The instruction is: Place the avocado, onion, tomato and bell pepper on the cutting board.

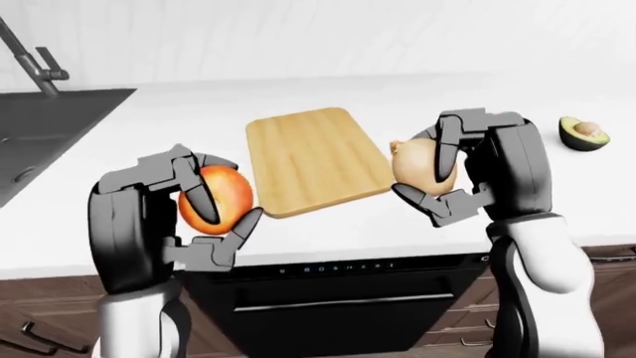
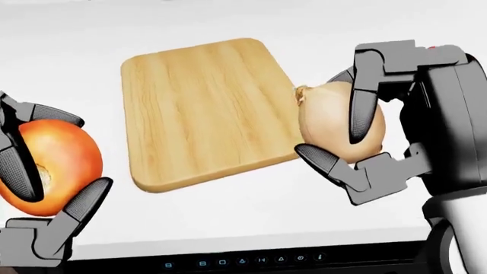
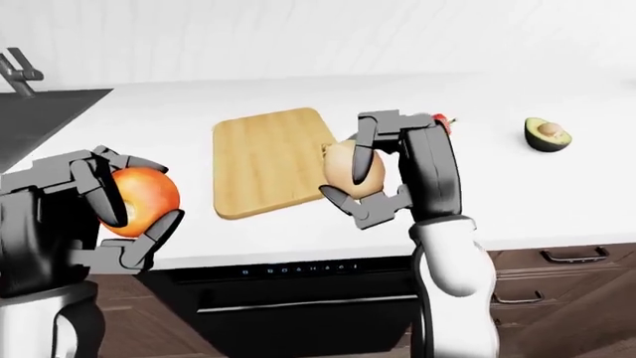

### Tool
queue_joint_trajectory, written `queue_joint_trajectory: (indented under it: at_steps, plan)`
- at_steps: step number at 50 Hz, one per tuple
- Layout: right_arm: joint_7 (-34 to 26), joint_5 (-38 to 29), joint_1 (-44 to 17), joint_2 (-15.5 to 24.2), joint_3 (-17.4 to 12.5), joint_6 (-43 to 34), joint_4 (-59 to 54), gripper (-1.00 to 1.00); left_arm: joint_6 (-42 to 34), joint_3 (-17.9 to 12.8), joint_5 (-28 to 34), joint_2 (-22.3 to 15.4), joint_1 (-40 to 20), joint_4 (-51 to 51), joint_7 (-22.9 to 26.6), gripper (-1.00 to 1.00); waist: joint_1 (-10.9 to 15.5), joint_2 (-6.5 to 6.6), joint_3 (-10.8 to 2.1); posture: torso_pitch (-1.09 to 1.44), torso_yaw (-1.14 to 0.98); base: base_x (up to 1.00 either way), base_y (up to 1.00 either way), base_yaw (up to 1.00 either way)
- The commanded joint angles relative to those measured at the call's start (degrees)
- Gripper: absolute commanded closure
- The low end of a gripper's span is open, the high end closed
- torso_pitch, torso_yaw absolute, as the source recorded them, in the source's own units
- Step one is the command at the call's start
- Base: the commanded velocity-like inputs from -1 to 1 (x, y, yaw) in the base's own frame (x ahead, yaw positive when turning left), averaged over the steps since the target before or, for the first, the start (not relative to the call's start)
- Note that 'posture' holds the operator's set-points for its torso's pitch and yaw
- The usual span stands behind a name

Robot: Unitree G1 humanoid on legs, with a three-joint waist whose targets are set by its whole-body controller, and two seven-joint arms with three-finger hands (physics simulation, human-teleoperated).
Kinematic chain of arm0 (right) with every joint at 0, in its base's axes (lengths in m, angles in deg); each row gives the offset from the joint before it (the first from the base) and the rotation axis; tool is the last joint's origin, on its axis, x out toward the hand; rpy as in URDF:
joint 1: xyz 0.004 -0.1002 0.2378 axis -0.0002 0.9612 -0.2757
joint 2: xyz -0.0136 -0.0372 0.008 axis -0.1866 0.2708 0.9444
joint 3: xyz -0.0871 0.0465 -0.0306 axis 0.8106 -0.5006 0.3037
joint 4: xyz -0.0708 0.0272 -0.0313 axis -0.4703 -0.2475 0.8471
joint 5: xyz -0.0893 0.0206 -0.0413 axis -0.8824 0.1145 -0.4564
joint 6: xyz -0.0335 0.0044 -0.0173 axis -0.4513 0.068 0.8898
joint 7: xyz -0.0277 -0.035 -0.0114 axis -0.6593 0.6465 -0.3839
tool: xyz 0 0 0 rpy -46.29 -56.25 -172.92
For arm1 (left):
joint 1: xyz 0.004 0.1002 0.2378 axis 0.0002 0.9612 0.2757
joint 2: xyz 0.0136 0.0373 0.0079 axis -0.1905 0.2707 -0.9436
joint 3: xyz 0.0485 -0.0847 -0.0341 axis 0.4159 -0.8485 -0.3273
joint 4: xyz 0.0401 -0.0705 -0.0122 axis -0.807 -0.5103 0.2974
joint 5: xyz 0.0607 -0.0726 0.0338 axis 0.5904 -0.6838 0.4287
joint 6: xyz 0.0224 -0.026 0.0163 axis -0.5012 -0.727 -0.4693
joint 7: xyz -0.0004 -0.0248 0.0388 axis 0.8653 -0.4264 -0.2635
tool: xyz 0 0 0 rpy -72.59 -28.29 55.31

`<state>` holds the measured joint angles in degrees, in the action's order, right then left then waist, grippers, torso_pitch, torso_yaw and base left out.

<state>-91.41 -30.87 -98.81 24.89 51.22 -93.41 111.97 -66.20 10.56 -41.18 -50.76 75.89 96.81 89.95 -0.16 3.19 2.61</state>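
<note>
The wooden cutting board [image 2: 205, 108] lies bare on the white counter. My left hand [image 2: 49, 182] is shut on the orange-red tomato [image 2: 64, 154], held off the board's lower left. My right hand [image 2: 342, 140] is shut on the tan onion [image 2: 324, 117], held just off the board's right edge. A halved avocado [image 1: 584, 134] lies on the counter at the far right. A sliver of the red bell pepper [image 3: 441, 120] peeks out behind my right hand; most of it is hidden.
A dark sink [image 1: 50, 127] with a faucet [image 1: 35, 63] sits at the left of the left-eye view. An oven's control panel [image 1: 338, 267] runs under the counter edge, and brown drawers with handles [image 3: 572, 256] flank it.
</note>
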Motion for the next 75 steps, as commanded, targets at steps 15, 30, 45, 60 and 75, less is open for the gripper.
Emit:
queue_joint_trajectory:
  at_steps: [15, 30, 45, 60, 75]
  plan:
    - [0.45, 0.43, -0.96, 0.03, -0.04, 1.52, 1.01, 0.96, 1.67, -0.22, 0.17, -0.22, -0.67, 1.21, -0.30, 1.00, 0.12, -5.15, -1.20, 0.00, 0.00, 0.05, 0.00, 0.00]
    - [0.39, 0.33, -1.42, 0.14, 0.19, 1.45, 0.58, 0.96, 1.43, -0.16, 0.20, -0.21, -0.99, 1.19, -0.26, 1.00, 0.14, -1.00, -1.47, 0.00, 0.00, 0.06, 0.00, 0.00]
    - [-3.79, 3.20, -11.89, 3.38, -0.58, -7.36, -3.01, 0.98, -0.76, -0.16, -0.43, -0.39, -1.73, 2.71, -0.43, 1.00, 0.34, -3.11, -2.04, 0.00, 0.00, 0.00, 0.00, 0.00]
    - [-9.44, 0.11, -34.31, 9.39, -0.55, -13.59, -18.45, 1.00, -0.58, 0.06, -0.47, -0.32, -1.26, 3.29, -0.26, 1.00, 0.37, -3.23, -1.75, 0.00, 0.00, 0.00, 0.00, 0.00]
    - [-9.73, -1.43, -71.65, 9.97, 0.46, 16.54, -86.77, 1.00, -1.30, -0.72, -1.60, -0.57, -1.83, 3.28, -0.27, 1.00, -0.38, -2.01, -1.39, 0.00, 0.00, 0.00, 0.00, 0.00]
